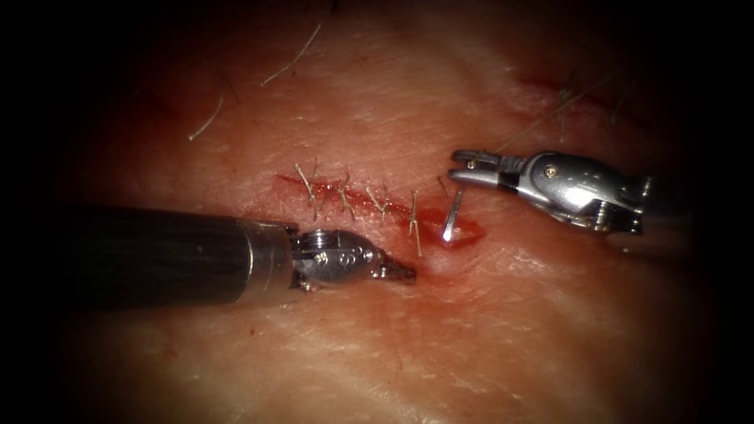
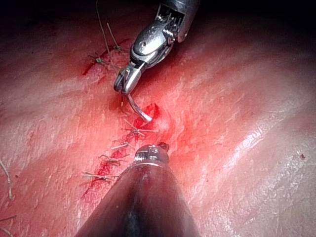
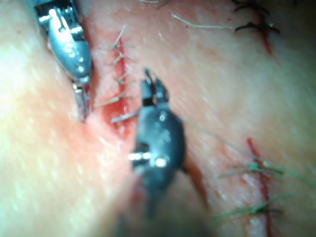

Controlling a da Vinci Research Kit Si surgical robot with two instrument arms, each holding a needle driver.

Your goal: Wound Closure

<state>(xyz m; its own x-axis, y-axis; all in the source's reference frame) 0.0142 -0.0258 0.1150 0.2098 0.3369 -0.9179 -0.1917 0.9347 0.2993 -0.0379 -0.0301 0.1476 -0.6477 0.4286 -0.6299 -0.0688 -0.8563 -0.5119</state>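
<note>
Just right of the stitched stretch of the cut (image 1: pixel 345 196), the right tool (image 1: pixel 463 167) gripped the needle (image 1: pixel 452 213) near its blunt end, its tip in the open part of the cut. Below it, the left tool (image 1: pixel 397 272) rested on the tissue (image 1: pixel 487 330) with jaws closed, holding nothing.
</note>
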